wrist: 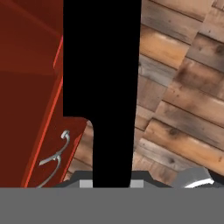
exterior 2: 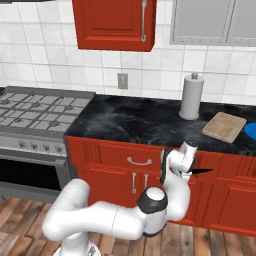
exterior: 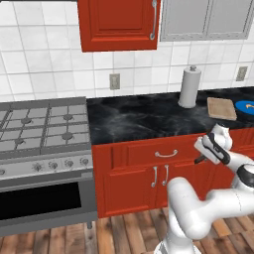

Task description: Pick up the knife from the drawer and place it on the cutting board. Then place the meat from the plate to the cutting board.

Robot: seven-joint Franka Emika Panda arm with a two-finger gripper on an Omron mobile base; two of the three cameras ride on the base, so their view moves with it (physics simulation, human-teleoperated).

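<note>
My gripper (exterior 2: 189,173) is clenched on the knife (exterior 2: 201,171), and I see it in front of the red cabinets, below the edge of the table (exterior 2: 140,122). In the right base view the dark blade sticks out sideways from the gripper toward the right, level with the row of drawer fronts. In the left base view only a short dark piece of the knife (exterior: 200,159) shows at the lower left of the gripper (exterior: 204,157). In the hand view the knife (wrist: 103,87) is a broad black shape that runs from between the fingertips up to the top edge; behind it lie the wooden floor (wrist: 183,87) and a red cabinet front with curved silver handles (wrist: 54,155).

The drawer (exterior 2: 117,157) with its curved silver handle is just to the left of the gripper in the right base view, and its front looks flush with the other fronts. The cutting board (exterior 2: 224,127) lies on the dark table above and to the right of the gripper, well apart from the knife. The blue plate (exterior 2: 251,131) is just beside the board at the picture edge; I cannot tell what lies on it. A paper-towel roll (exterior 2: 191,96) stands to the left of the board, near the tiled wall. The stove (exterior 2: 35,112) is far to the left.
</note>
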